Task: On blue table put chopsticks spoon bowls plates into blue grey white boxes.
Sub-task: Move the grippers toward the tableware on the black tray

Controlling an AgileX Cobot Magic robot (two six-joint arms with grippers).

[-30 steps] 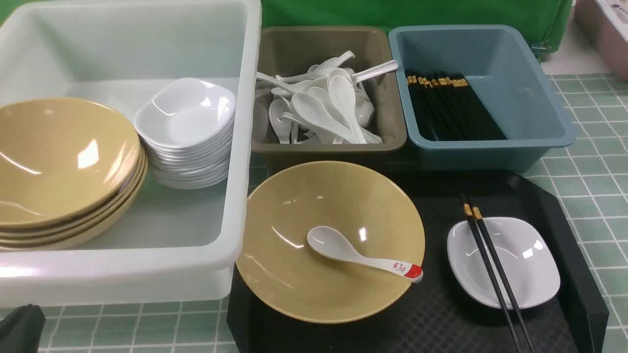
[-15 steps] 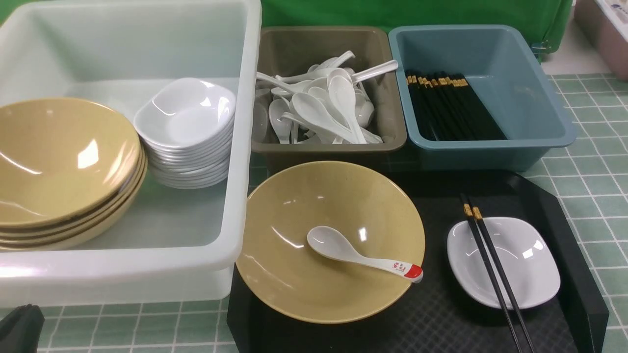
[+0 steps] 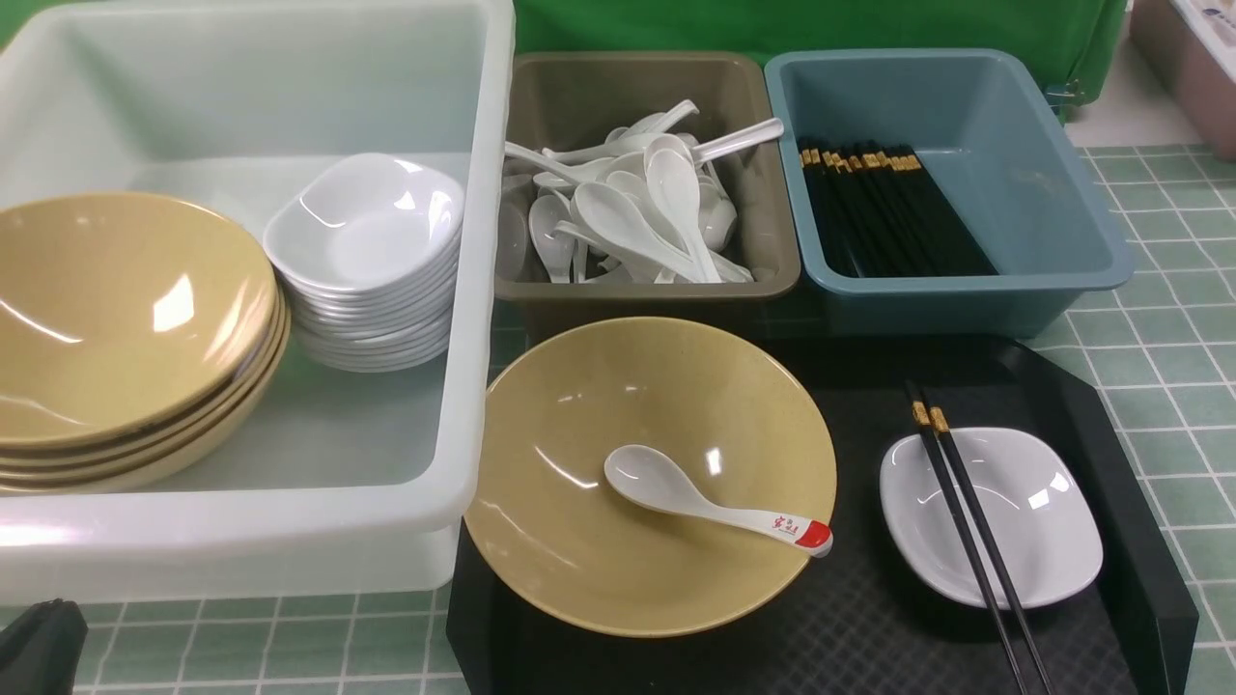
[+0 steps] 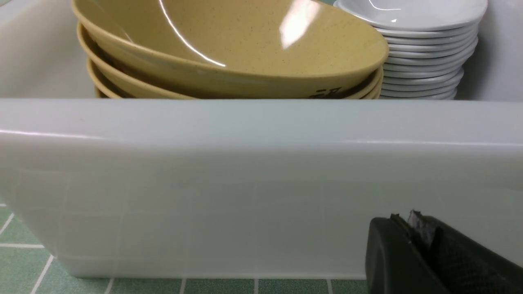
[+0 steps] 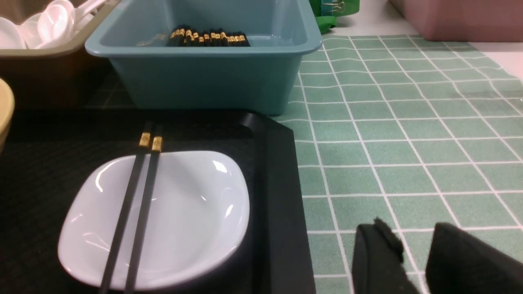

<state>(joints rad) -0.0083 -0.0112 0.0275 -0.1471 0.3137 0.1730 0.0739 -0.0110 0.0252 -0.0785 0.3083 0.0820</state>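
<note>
A pale green tiled tabletop (image 3: pixel 1168 386) is backed by green sheeting (image 3: pixel 801 24); a black tray (image 3: pixel 811 618) is set at its near edge. The left gripper (image 4: pixel 412 228) is closed, the right gripper (image 5: pixel 412 241) parted, empty.

Tableware-sorting stn., prob. a robotics lab or workshop, exact type unclear: robot grippers (image 5: pixel 412 245) over a tiled worktop (image 3: pixel 1173 386), w/ a green sheet (image 3: pixel 676 24) behind, plastic bins of stacked bowls (image 3: pixel 126 319), spoons (image 3: pixel 628 203) & chopsticks (image 3: pixel 888 212), plus a black tray (image 3: pixel 821 637).
</note>
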